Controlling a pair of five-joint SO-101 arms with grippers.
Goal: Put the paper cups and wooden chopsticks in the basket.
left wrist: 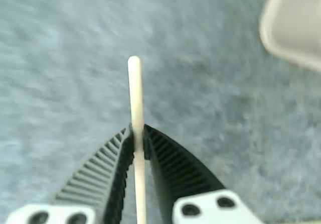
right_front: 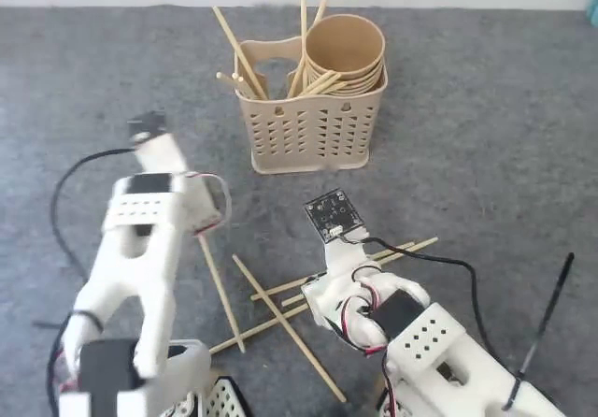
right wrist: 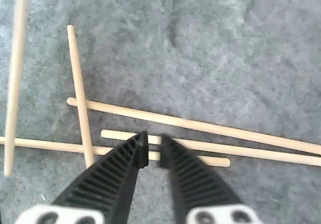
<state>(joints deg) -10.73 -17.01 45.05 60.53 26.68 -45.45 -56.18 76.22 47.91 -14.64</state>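
Note:
The beige basket (right_front: 313,129) stands at the back middle with stacked paper cups (right_front: 346,50) and several chopsticks in it. My left gripper (right_front: 202,224) (left wrist: 134,131) is shut on a wooden chopstick (left wrist: 134,83) (right_front: 222,295), which slants down toward the front; a basket corner (left wrist: 296,23) lies just beyond it. Several loose chopsticks (right_front: 280,307) lie crossed on the grey carpet at the front middle. My right gripper (right_front: 318,297) (right wrist: 154,151) hovers right over two of them (right wrist: 200,148), open by a narrow gap with nothing between its fingers.
A black cable (right_front: 547,314) rises at the front right, and another cable (right_front: 65,193) loops at the left beside the left arm. Grey carpet (right_front: 486,136) covers the whole table.

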